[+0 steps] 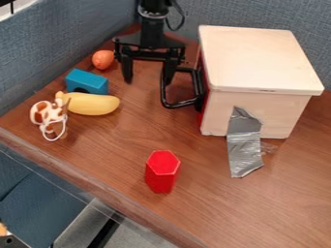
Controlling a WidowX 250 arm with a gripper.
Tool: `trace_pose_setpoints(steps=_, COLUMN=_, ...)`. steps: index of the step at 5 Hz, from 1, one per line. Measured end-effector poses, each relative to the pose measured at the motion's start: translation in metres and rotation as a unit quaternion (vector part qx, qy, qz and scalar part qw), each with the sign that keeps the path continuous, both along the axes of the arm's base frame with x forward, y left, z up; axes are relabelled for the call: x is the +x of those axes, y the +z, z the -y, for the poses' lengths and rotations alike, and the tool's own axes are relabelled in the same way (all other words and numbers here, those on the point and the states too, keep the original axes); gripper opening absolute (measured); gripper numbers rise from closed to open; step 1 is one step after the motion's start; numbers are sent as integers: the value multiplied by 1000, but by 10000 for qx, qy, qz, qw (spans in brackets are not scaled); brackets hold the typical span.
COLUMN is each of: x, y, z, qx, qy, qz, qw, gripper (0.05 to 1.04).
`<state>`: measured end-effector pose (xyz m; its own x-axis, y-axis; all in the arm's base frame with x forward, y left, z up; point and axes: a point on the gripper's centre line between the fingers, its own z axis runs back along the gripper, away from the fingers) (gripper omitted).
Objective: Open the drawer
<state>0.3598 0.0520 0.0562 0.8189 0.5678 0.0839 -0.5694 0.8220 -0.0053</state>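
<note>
Black gripper fingers (128, 71) hung spread, the one at right overlapping the far-left corner of the black looped handle (163, 92), contact unclear. That handle jutted left from the pale wooden box's (255, 58) red drawer front (203, 112), so opening probably required pulling left.

Camera view | high, on the tape (244, 150) side of the box (259, 63) | looks down aslant, past the box to the partition (259, 14) | fairly near, whole box in frame | box's red front (202, 118) nearly edge-on, angle hard to judge
</note>
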Motion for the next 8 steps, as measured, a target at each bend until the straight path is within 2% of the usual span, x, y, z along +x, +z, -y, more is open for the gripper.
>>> trace_pose_setpoints(steps=1, x=2, y=-7, z=2, qx=2, qy=81, qz=-4, qw=10000, gripper=1000)
trace_pose_setpoints(steps=2, x=5, y=-10, z=9, qx=-194, qy=125, qz=87, qw=9997, gripper=1000)
trace_pose_setpoints(steps=4, x=3, y=-14, z=18, qx=-286, qy=97, qz=96, qw=9995, gripper=965)
trace_pose_setpoints(steps=5, x=3, y=-15, z=19, qx=-292, qy=109, qz=111, qw=9995, gripper=746)
trace_pose_setpoints(steps=6, x=2, y=-16, z=19, qx=-276, qy=192, qz=95, qw=9994, gripper=438)
trace_pose_setpoints(steps=7, x=1, y=-18, z=23, qx=-254, qy=162, qz=99, qw=9995, gripper=202)
trace_pose_setpoints(steps=8, x=-1, y=-21, z=22, qx=-196, qy=110, qz=79, qw=9997, gripper=113)
